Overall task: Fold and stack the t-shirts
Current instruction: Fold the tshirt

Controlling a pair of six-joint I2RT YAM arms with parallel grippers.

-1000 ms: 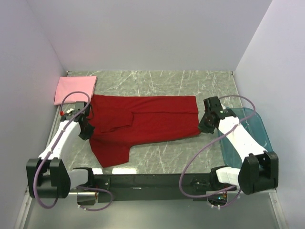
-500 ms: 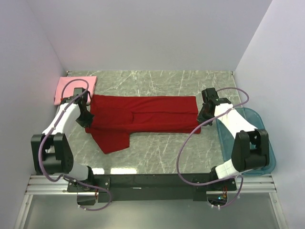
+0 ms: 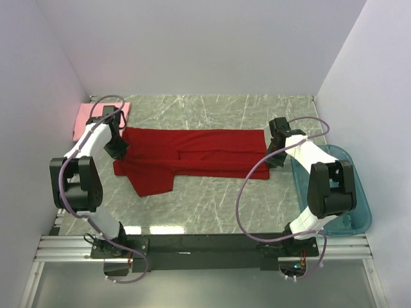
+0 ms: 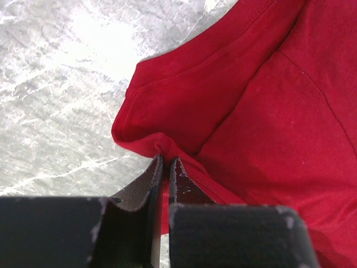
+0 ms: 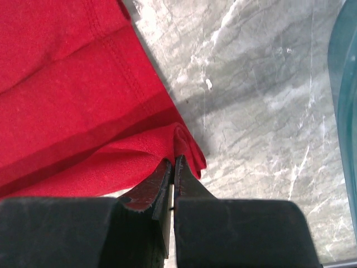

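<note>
From above, the red t-shirt lies spread across the counter. The pink t-shirt is just past its left end and the teal bin is near its right end.

In the left wrist view, the left end effector is clamped on a bunched edge of the red t-shirt.

In the right wrist view, the right end effector pinches a folded corner of the red t-shirt.

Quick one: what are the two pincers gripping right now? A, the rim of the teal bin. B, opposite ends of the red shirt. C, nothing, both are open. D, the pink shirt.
B: in the wrist views the left pincer and the right pincer are each shut on a bunched edge of the red shirt, one at each end.
</note>
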